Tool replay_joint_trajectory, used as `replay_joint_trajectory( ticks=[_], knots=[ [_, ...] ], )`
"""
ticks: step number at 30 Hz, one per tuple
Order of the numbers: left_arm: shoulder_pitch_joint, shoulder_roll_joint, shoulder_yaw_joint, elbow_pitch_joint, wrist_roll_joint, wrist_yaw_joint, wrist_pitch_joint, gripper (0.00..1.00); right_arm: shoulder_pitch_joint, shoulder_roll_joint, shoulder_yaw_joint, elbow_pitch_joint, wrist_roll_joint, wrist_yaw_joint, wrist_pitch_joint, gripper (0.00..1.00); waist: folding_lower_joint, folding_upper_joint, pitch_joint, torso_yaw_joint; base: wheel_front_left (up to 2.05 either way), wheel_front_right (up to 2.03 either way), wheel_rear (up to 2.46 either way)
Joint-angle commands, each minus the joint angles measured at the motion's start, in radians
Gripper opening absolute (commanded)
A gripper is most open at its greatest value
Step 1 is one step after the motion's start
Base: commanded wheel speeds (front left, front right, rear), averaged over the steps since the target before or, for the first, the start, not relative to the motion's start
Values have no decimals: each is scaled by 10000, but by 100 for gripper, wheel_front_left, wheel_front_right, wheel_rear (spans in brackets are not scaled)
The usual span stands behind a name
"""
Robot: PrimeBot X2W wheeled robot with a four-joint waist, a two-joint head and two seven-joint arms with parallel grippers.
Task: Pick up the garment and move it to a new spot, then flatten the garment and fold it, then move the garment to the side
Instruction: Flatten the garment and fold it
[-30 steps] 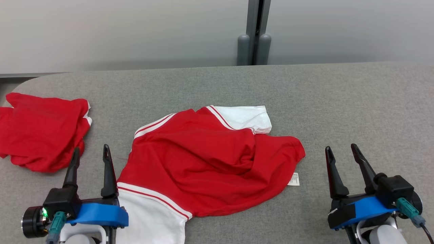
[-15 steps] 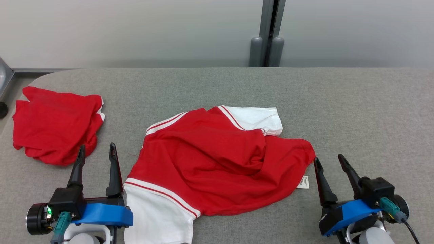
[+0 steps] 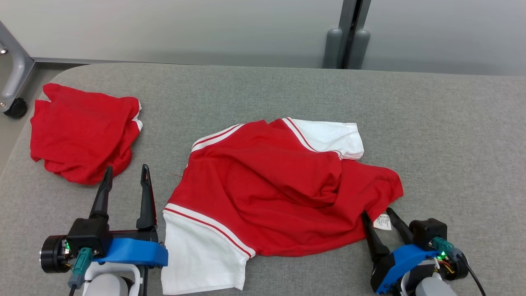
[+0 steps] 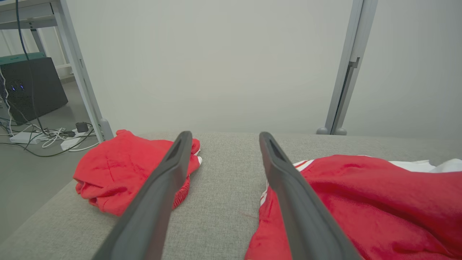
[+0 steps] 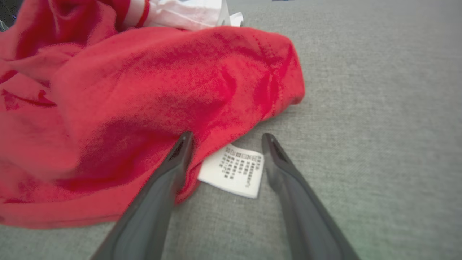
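A crumpled red garment (image 3: 271, 189) with white striped sleeves lies mid-table, also seen in the left wrist view (image 4: 361, 202) and the right wrist view (image 5: 144, 97). Its white care label (image 5: 232, 169) (image 3: 383, 222) sticks out at the lower right hem. My right gripper (image 3: 376, 213) (image 5: 225, 139) is open, its fingers straddling that label, the left finger touching the red hem. My left gripper (image 3: 125, 172) (image 4: 223, 139) stands open over bare table just left of the garment, holding nothing.
A second red garment (image 3: 82, 131) (image 4: 126, 169) lies bunched at the table's far left. The grey felt table (image 3: 452, 135) has a rounded left corner. A wheeled metal frame (image 3: 14, 82) stands off the left edge; a post (image 3: 347, 37) rises behind the table.
The head camera has swung, shifting the picture rightward. My right gripper has moved in to the garment's lower right hem, now straddling the label. The left gripper holds its place.
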Motion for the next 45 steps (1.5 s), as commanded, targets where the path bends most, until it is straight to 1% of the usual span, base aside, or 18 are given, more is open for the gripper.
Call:
replay_joint_trajectory(
  ticks=[1,3,6,7,13,20,23,24,25,26,27,30,35,39,45],
  knots=[
    [-152,2,57,25,90,-28,-26,100,-102,-9,141,203,153,5,34,0,0,0,4,8,0,0,0],
    [-120,-29,100,58,124,-50,-26,100,-193,-7,313,350,276,5,17,0,0,0,-33,-44,0,0,0],
    [36,-82,165,102,149,-95,-27,100,-201,-35,331,51,257,3,-5,0,0,0,-137,-276,0,0,0],
    [132,-119,181,118,155,-132,-27,100,45,-24,281,-298,56,3,-8,0,0,0,-213,-461,0,0,0],
    [159,-230,207,143,177,-185,-27,100,1310,-26,39,-2029,-493,3,55,0,0,0,-334,-940,0,0,0],
    [172,-287,326,164,230,-210,-27,100,3217,-23,-293,-4483,-618,3,1238,0,0,0,-265,-1489,0,0,0],
    [147,-304,382,195,264,-263,-26,100,3963,-21,-437,-5306,-594,3,1751,0,0,0,-271,-1635,0,0,0],
    [147,-304,382,195,264,-263,-26,100,3963,-21,-437,-5306,-594,3,1751,0,0,0,-271,-1635,0,0,0],
    [150,-308,396,196,273,-274,-27,100,4166,-23,-509,-5565,-622,3,1869,0,0,0,-283,-1668,0,0,0],
    [152,-322,439,207,282,-294,-27,100,4455,-23,-684,-5999,-710,3,2072,100,0,0,-303,-1732,0,0,0],
    [152,-322,439,207,282,-294,-27,100,4455,-23,-684,-5999,-710,3,2072,100,0,0,-303,-1732,0,0,0],
    [131,-335,482,220,318,-327,-27,100,4528,-20,-1027,-6591,-869,5,2176,100,0,0,-314,-1779,0,0,0],
    [56,-359,495,211,371,-378,-28,100,3779,-59,-1294,-7495,-1345,5,2098,100,0,0,-323,-1729,0,0,0],
    [-13,-376,464,211,412,-403,-26,100,2761,-357,-932,-7602,-1565,5,2252,100,0,0,-266,-1527,0,0,0],
    [-149,-406,424,212,439,-414,-26,100,1142,-920,90,-6782,-1555,3,2488,100,0,0,-93,-1112,0,0,0]
  ],
)
